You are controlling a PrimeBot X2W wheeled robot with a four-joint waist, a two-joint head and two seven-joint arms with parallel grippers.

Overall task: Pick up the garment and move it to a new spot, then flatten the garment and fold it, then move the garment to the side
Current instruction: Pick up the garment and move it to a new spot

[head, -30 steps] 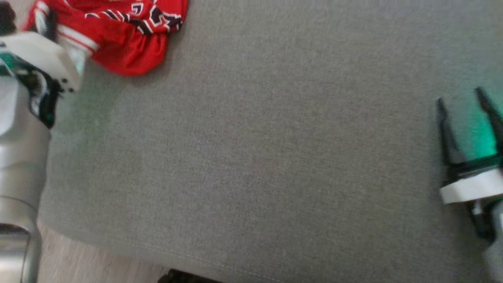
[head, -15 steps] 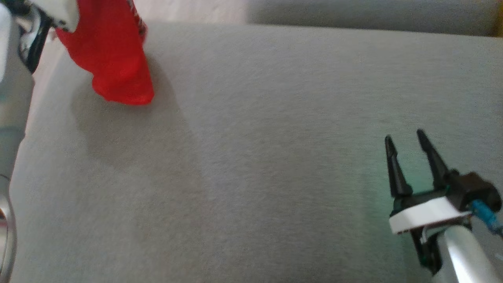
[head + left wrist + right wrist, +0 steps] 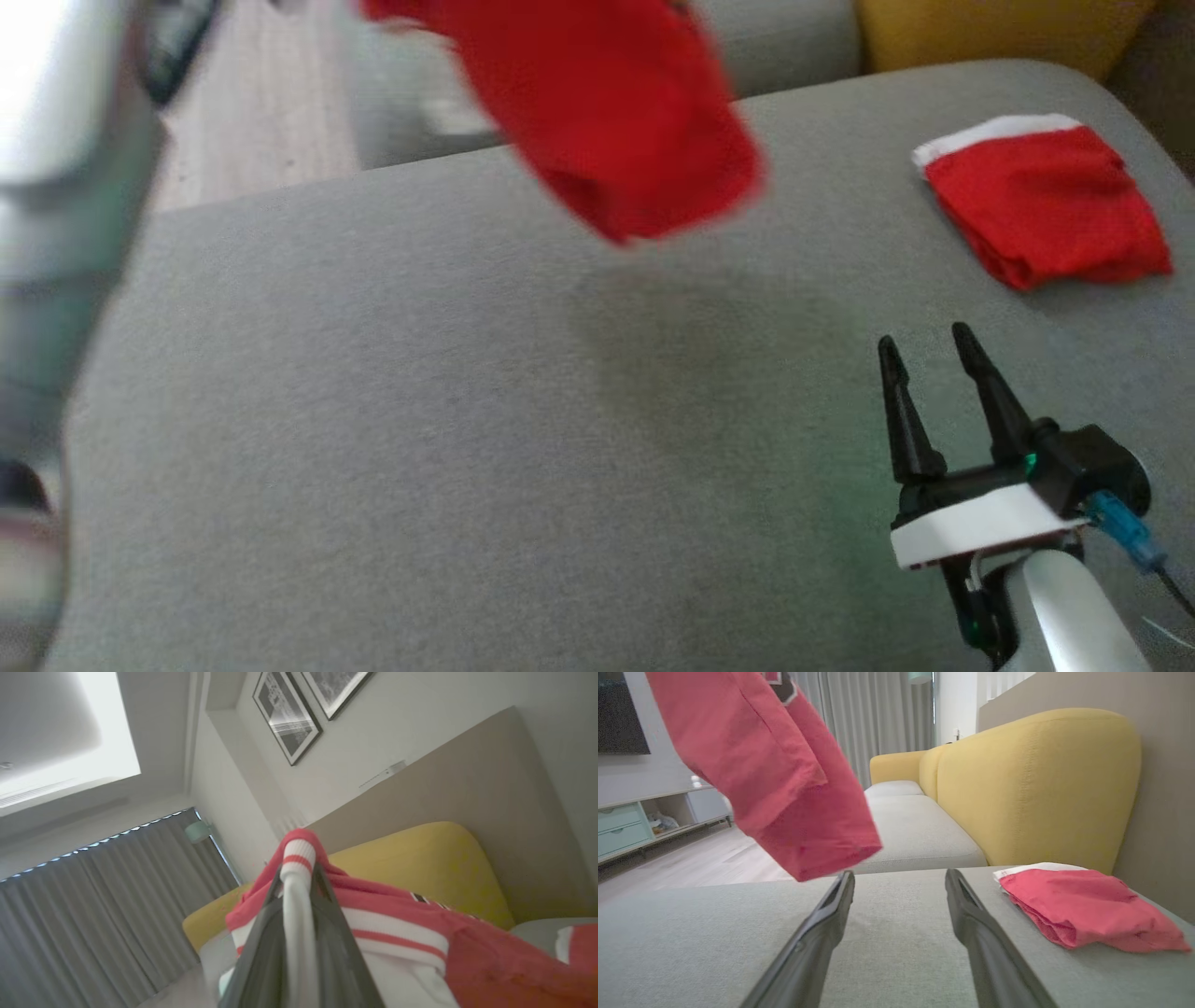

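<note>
Left wrist view: the left gripper (image 3: 298, 877) is clamped on the striped hem of the red garment (image 3: 397, 933), which hangs above the far edge of the grey cushion (image 3: 373, 420). The right gripper (image 3: 923, 339) hovers near right, fingers apart; a folded red cloth (image 3: 1046, 205) lies far right.

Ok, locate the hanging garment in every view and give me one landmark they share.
Head view: garment at top centre, hanging above the cushion.
Left wrist view: garment from bottom centre to lower right, pinched in the left tool.
Right wrist view: garment at upper left.
Shared landmark: yellow backrest.
</note>
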